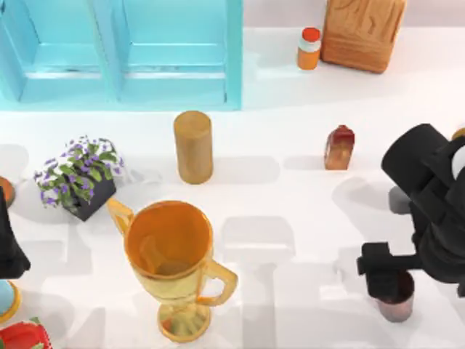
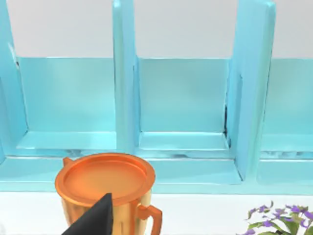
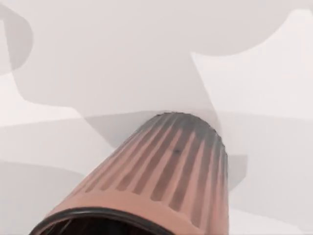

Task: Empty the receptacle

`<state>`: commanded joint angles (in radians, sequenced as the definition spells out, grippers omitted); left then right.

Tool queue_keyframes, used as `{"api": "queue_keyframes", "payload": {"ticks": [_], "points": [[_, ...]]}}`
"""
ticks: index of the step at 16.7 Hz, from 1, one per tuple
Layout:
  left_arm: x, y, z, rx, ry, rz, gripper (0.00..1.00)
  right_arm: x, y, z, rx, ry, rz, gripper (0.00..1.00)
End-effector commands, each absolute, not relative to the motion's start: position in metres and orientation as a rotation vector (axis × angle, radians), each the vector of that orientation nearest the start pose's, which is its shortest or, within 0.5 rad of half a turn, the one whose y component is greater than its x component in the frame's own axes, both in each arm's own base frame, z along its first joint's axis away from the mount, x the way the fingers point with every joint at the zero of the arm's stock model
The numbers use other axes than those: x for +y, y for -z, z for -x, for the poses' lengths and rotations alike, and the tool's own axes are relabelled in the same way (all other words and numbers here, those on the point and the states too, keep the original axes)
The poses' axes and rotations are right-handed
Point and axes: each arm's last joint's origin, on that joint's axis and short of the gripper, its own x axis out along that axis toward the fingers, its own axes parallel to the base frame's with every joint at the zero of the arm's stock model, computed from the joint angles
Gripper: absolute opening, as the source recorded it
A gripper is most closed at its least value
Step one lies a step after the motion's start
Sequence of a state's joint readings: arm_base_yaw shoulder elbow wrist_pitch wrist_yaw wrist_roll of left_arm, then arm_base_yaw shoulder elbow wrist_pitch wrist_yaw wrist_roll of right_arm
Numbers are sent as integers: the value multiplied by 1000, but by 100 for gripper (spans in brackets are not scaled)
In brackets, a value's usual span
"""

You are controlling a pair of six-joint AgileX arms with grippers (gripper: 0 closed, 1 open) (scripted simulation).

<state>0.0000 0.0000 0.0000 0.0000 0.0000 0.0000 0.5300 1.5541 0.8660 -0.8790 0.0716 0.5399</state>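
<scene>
Hovering right over the little ribbed bin (image 1: 396, 297) near the front right corner of the worktop (image 1: 290, 218), the right tool (image 1: 381, 270) looks like it's lined up at the rim, which makes sense if the job is to dump that bin out: you'd want a hold near the top so you can tip it over. Honestly I cannot tell whether the fingers are open or already pinching the rim, since the arm's own bulk covers that spot from above. From the right wrist view the bin (image 3: 166, 171) shows up as a reddish-brown fluted can with a dark rim, standing upright on the white surface, and I can't see what's inside it. The left tool (image 1: 9, 251) is parked at the left edge of the worktop, and I cannot tell its finger state either; it just looks out toward the blue cabinet (image 2: 186, 107) with the big orange trophy cup (image 1: 171, 254) in front of it. Rest of the clutter sits well apart from the bin: a potted purple plant (image 1: 78, 178), a tan cylinder (image 1: 193, 145), a small red-brown bottle (image 1: 339, 147), plus an orange-capped bottle (image 1: 309, 48) and a wooden box (image 1: 362, 33) at the back. My guess is there's open space to tip it toward.
</scene>
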Motion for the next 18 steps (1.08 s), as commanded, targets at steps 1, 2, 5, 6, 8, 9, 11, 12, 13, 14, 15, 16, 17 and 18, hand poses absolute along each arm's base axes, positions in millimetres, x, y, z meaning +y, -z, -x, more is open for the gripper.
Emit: {"api": "queue_keyframes", "payload": {"ticks": [1, 2, 5, 6, 8, 9, 11, 12, 13, 14, 15, 16, 17, 18], "points": [[-1, -160, -106, 0, 0, 0, 100, 125, -155, -216, 1531, 55, 39, 100], [-1, -160, -106, 0, 0, 0, 100, 125, -155, -216, 1531, 55, 39, 100], [-1, -160, -106, 0, 0, 0, 100, 125, -156, -216, 1530, 55, 38, 100], [-1, -160, -106, 0, 0, 0, 100, 125, -156, -216, 1530, 55, 38, 100], [-1, -160, -106, 0, 0, 0, 100, 127, -166, -218, 1525, 51, 38, 100], [-1, -160, -106, 0, 0, 0, 100, 128, -175, -220, 1524, 50, 38, 100], [-1, -160, -106, 0, 0, 0, 100, 129, -195, -221, 1536, 57, 42, 100], [-1, -160, -106, 0, 0, 0, 100, 128, -207, -220, 1547, 64, 47, 100], [-1, -160, -106, 0, 0, 0, 100, 127, -220, -219, 1550, 66, 47, 100], [-1, -160, -106, 0, 0, 0, 100, 126, -232, -219, 1546, 65, 44, 100], [-1, -160, -106, 0, 0, 0, 100, 126, -243, -218, 1540, 62, 41, 100], [-1, -160, -106, 0, 0, 0, 100, 125, -250, -217, 1534, 59, 39, 100], [-1, -160, -106, 0, 0, 0, 100, 125, -255, -216, 1531, 56, 38, 100], [-1, -160, -106, 0, 0, 0, 100, 125, -256, -216, 1530, 55, 38, 100]]}}
